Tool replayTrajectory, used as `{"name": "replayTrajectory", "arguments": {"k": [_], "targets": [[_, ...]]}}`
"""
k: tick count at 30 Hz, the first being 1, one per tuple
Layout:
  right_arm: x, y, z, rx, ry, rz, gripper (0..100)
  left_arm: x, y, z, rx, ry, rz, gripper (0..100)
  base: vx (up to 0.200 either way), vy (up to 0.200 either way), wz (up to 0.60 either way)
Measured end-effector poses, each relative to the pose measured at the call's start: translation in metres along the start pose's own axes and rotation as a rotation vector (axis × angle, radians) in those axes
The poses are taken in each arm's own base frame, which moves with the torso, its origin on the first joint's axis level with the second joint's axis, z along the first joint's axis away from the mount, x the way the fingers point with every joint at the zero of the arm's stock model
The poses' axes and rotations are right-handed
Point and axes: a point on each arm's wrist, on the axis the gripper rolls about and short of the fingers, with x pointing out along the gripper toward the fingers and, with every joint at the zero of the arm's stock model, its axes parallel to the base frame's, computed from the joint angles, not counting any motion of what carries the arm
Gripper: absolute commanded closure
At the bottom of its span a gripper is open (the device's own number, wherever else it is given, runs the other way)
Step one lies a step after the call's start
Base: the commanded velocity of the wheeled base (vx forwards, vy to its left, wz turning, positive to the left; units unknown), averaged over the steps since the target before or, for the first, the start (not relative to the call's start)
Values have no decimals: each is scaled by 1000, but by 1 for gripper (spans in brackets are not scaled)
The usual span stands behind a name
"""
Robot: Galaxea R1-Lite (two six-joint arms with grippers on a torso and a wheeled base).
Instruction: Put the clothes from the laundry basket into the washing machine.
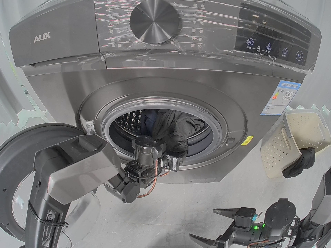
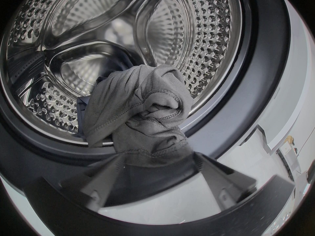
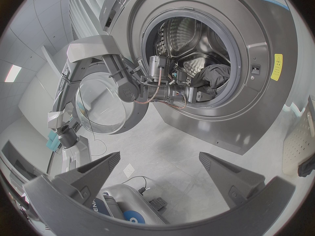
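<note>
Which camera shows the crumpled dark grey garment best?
Left wrist view: the crumpled dark grey garment sits close, seams visible. Head view shows it in the drum mouth; right wrist view, small and far.

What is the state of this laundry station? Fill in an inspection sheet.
Surface: pale grey floor.
Job's things: washing machine, door swung open; grey garment at the mouth of the drum, dark blue cloth behind it; white laundry basket tilted, black garment over its rim.
Clutter: small pale square on the floor.
Grippers: left pincer open, tips flanking the grey garment; right pincer open above the floor.
Cables: copper-coloured cable looped along the left arm.
Surroundings: pale panelled walls.
</note>
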Motion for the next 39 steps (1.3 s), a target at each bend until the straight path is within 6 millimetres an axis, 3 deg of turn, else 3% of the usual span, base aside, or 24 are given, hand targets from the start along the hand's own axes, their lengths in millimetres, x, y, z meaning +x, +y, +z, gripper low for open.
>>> {"name": "replayTrajectory", "arguments": {"k": [7,20,34,35,39], "targets": [[0,0,0,0,-1,0,0,17,3,7,-6,-101,20,100,0,0,0],[0,1,0,-1,0,2,0,37,26,66,-70,-402,81,100,0,0,0],[1,1,-1,-1,6,3,0,59,49,56,-80,-426,158,100,0,0,0],[1,1,-1,-1,6,2,0,59,49,55,-80,-424,158,0,0,0,0],[1,1,-1,-1,7,2,0,59,50,50,-79,-408,162,0,0,0,0]]}}
